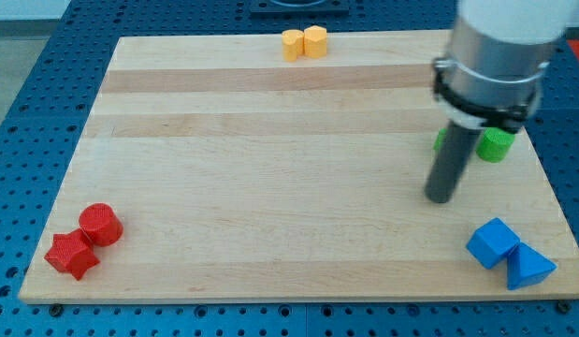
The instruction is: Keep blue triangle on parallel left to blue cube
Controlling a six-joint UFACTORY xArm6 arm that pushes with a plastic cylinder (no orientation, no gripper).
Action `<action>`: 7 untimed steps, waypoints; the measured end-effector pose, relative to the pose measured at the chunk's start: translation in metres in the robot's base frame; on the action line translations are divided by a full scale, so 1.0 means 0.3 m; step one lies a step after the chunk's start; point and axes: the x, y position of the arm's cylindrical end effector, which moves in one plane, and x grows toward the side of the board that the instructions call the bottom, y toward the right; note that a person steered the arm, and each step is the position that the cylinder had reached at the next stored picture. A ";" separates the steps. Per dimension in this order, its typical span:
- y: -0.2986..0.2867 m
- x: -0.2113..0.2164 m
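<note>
Blue triangle [529, 267] at lower right of frame, touching blue cube [492, 242] on its right side.
Small, rigid, light; likely slides easily, may pivot if pushed off-centre, so flat face best. Tool: plain rod, nothing held, tip [440, 197] above-left, apart. Wooden worktop [270, 187] beneath.

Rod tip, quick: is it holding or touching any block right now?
My tip: holds nothing, touches no block; it sits above-left of the blue cube and blue triangle.

We have a single view, looking down at a slant from the near edge of the table [270, 187], taking in almost its whole top.
</note>
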 end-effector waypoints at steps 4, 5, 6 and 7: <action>0.449 0.366; 0.414 0.367; 0.338 0.373; 0.283 0.375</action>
